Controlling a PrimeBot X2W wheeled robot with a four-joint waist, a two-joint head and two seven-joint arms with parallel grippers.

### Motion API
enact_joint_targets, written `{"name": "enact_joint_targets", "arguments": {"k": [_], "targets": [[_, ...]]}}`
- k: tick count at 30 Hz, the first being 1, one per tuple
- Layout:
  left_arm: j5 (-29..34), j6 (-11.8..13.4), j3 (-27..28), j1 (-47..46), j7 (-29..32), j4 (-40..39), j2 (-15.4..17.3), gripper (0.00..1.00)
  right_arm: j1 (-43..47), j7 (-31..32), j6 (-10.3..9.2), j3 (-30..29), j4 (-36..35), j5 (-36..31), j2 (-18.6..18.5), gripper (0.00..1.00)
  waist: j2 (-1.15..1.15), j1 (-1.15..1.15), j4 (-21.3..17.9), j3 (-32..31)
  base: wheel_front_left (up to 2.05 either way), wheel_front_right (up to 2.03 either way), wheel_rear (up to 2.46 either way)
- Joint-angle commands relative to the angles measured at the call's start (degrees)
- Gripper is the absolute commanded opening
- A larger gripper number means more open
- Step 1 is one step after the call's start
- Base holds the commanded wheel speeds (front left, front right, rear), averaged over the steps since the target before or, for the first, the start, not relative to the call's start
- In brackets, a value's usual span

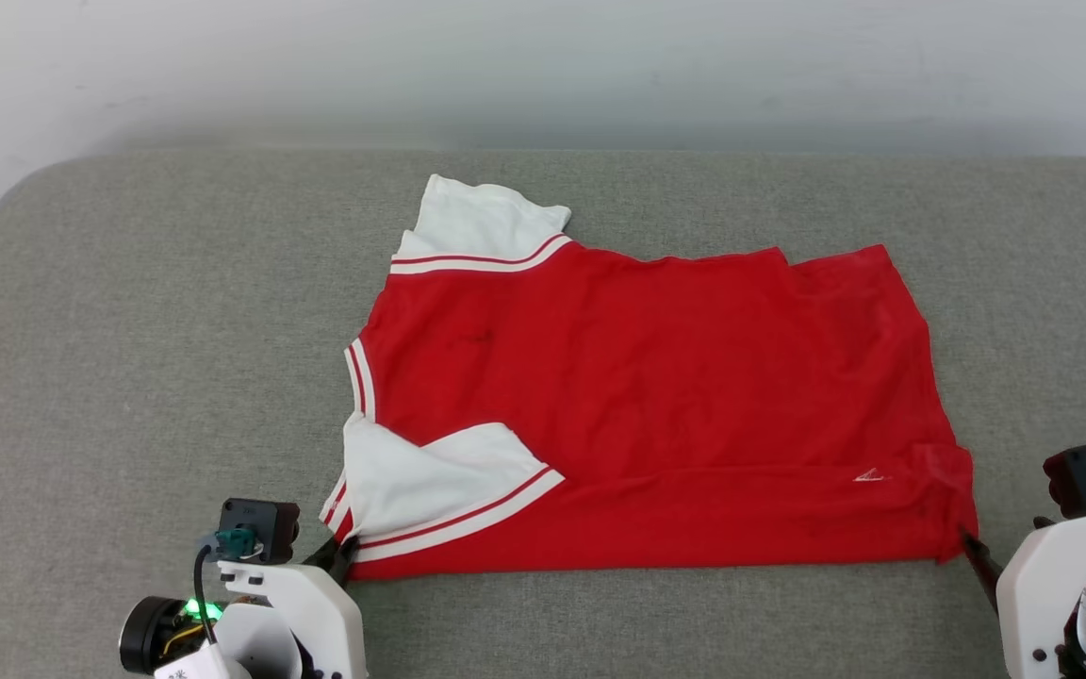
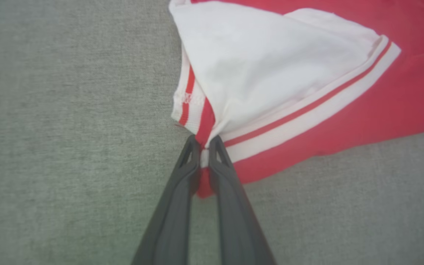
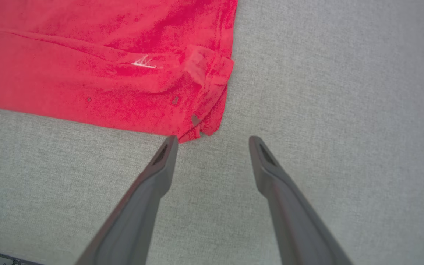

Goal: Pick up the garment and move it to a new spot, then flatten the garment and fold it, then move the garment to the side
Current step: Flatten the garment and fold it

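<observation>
Noted shirt spread mid-surface. Noted left hand pinching its near sleeve-side corner, and right hand agape beside near hem corner. Judged as fold step, grasp half done. Next: close right hand on hem, lift both corners evenly.

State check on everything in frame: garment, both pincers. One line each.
garment: lying mostly flat on the grey pad, near white sleeve folded onto the red body.
left pincer: shut on the garment's striped trim by the near sleeve.
right pincer: open, at the near hem corner, gripping nothing.
</observation>
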Motion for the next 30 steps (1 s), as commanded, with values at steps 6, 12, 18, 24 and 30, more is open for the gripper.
{"name": "enact_joint_targets", "arguments": {"k": [6, 12, 18, 24, 30], "targets": [[1.4, 1.6, 0.3, -0.3, -0.3, -6.7, 1.5, 0.0, -4.7, -0.5, -0.07, -0.7, 6.0, -2.2, 0.8, 1.0, 0.0, 0.0, 2.0, 0.5, 0.0, 0.0, 0.0], [2.3, 2.3, -0.2, -1.0, 0.6, -10.5, 2.1, 0.0, -8.7, -0.7, -0.07, 0.0, 13.9, -3.1, 1.5, 1.0, 0.0, 0.0, 3.1, 2.3, 0.0, 0.0, 0.0], [2.7, 2.8, -0.5, -1.2, 1.1, -12.0, 2.4, 0.0, -10.9, -2.0, -0.06, 1.2, 20.1, -3.7, 1.3, 1.0, 0.0, 0.0, 3.8, 3.6, 0.0, 0.0, 0.0], [2.9, 3.2, -1.2, -0.9, 2.3, -11.6, 2.8, 0.0, -11.1, -1.7, -0.05, 3.1, 25.4, -2.9, 1.7, 0.79, 0.0, 0.0, 4.2, 4.3, 0.0, 0.0, 0.0], [2.4, 2.8, -1.9, -0.1, 2.7, -10.1, 2.7, 0.0, -10.8, -1.3, -0.05, 5.5, 27.2, -0.3, 0.2, 0.0, 0.0, 0.0, 3.8, 3.1, 0.0, 0.0, 0.0]]}}
